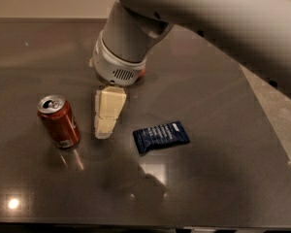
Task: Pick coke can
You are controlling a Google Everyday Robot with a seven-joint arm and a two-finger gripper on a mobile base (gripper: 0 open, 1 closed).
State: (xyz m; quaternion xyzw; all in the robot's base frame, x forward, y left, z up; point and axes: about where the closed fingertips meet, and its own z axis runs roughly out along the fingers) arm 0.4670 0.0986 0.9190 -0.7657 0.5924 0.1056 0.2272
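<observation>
The coke can (59,122) stands upright on the dark table, left of centre. It is red with a silver top and pull tab. My gripper (105,129) points down at the table just to the right of the can. A small gap lies between them and it holds nothing. The big grey arm reaches in from the upper right above it.
A flat dark blue snack packet (161,136) lies right of the gripper. Only a red sliver of the apple (142,73) shows behind the wrist. The dark table (208,188) ends at the front and on the right, where a pale floor shows.
</observation>
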